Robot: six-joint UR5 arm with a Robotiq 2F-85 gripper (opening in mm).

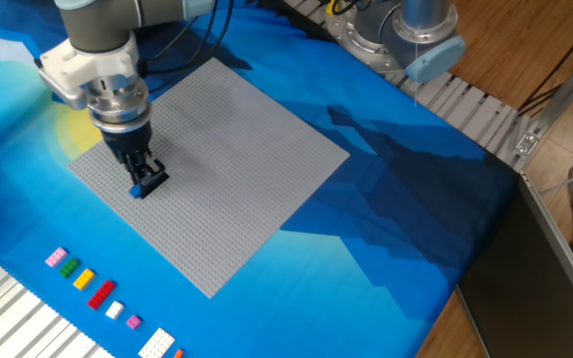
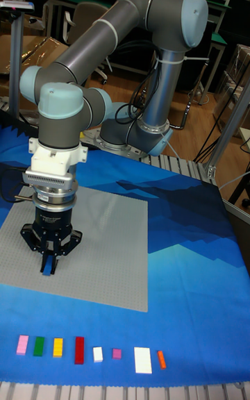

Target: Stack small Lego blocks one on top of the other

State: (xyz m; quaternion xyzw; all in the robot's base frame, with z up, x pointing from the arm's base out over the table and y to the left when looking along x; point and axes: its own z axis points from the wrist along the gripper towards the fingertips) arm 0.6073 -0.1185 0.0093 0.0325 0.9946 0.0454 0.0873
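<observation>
Blue Lego block [image 1: 142, 189] pinched in claw [image 1: 145, 179], pressed low on grey baseplate [image 1: 237, 149] near its left edge. Blue block under claw, hardly discernible. Stacking apparently under way, seating unconfirmed. Spare bricks [image 2: 78, 348] off baseplate, untouched.
</observation>
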